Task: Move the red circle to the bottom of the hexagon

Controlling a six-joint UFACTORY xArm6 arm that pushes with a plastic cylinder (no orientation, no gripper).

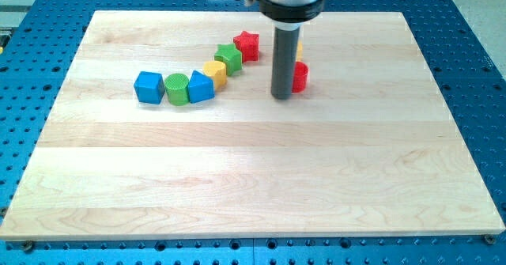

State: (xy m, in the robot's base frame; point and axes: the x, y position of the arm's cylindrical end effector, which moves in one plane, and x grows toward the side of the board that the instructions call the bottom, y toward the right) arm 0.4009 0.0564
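The red circle [300, 77] stands right of the board's upper middle, partly hidden by my rod. My tip [281, 96] rests on the board touching or just beside its left edge. A yellow block [299, 49] peeks out behind the rod just above the red circle; its shape is hidden. To the left a curved row runs: red star [247, 45], green star-like block [229, 58], yellow hexagon [215, 71], blue block [201, 86], green circle [177, 88], blue cube [149, 86].
The wooden board [253, 186] lies on a blue perforated table [474, 51]. The arm's wide dark collar [290, 4] hangs over the board's top edge.
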